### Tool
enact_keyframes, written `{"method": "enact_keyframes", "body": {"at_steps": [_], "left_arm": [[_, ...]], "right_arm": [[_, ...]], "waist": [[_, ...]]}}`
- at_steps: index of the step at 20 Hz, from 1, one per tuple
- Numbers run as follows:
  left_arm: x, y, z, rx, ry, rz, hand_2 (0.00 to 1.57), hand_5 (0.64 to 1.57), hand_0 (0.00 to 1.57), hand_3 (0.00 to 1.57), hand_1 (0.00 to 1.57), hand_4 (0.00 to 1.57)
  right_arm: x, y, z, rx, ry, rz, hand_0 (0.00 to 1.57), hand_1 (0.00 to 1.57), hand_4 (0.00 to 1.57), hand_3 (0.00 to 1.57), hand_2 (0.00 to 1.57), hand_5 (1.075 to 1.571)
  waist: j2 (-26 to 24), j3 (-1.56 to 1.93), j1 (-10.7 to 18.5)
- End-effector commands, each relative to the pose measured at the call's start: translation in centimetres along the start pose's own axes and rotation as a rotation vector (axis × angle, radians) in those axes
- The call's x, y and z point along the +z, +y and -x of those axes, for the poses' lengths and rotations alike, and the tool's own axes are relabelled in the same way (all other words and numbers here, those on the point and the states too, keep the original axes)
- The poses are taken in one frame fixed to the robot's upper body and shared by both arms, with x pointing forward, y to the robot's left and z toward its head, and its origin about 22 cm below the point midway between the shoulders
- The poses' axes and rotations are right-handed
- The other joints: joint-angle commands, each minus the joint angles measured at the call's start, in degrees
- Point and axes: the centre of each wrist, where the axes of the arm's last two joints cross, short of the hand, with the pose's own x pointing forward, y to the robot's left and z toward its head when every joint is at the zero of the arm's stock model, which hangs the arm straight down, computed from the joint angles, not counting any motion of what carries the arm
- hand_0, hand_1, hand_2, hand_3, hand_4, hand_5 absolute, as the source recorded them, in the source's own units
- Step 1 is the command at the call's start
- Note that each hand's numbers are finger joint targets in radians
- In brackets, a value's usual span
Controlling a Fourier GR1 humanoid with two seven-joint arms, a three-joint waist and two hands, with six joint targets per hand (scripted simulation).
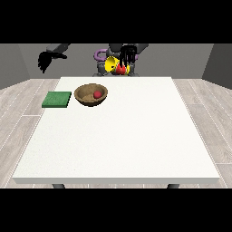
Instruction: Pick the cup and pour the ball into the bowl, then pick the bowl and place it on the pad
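Now the red ball (97,94) lies inside the wooden bowl (86,96), which stands on the white counter (118,136) just beside the green pad (57,99), not touching it. The robot hand at the view's right (127,54) is raised above the counter's far edge, its fingers curled round the yellow cup (111,64), which is tipped on its side. The robot hand at the view's left (45,60) hangs beyond the counter's corner, fingers relaxed and holding nothing.
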Motion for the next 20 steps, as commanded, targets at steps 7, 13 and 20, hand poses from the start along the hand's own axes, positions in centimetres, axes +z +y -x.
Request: {"method": "enact_keyframes", "body": {"at_steps": [7,13,20], "left_arm": [[4.1,-0.8,4.4,1.023,0.364,-0.104,0.00,1.553,0.00,0.00,0.00,0.00],[7.8,-2.3,5.5,1.316,0.128,-0.098,0.00,1.566,0.00,0.00,0.00,0.00],[9.2,-3.1,9.2,1.357,0.094,-0.071,0.00,1.564,0.00,0.00,0.00,0.00]], "right_arm": [[-2.8,5.1,-0.2,-0.042,-0.083,-0.036,0.00,0.00,0.28,0.00,0.00,1.567],[-3.4,9.6,1.8,-0.055,-0.087,0.065,0.00,0.00,0.24,0.00,0.00,1.571],[-5.4,10.9,2.3,-0.072,-0.066,0.108,0.00,0.00,0.31,0.00,0.00,1.569]], "waist": [[8.26,-0.61,-0.07],[12.21,0.31,6.80],[11.06,0.57,6.75]]}}
